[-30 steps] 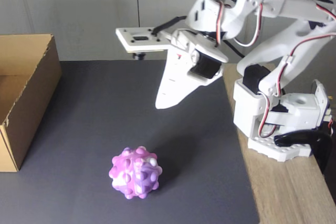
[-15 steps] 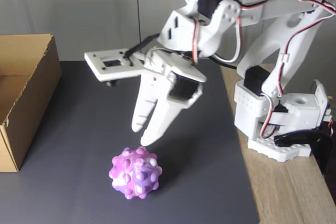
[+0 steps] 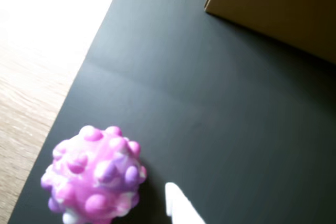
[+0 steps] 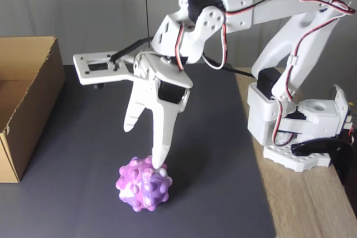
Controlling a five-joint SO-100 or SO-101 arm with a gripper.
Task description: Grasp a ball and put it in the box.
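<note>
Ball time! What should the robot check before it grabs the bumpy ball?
1. Gripper open: ok, jaws spread apart in the fixed view.
2. Ball free on the black mat: ok.
3. Ball between the fingers: not ok, one fingertip sits at its top and the other hangs higher, to the left.
4. Ball seen in the wrist view: ok, lower left.
5. Box open on top: ok.
6. Fingertip touching ball: cannot tell.

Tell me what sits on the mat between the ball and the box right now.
Nothing: in the fixed view, bare dark mat separates the ball from the box. The wrist view agrees.
</note>
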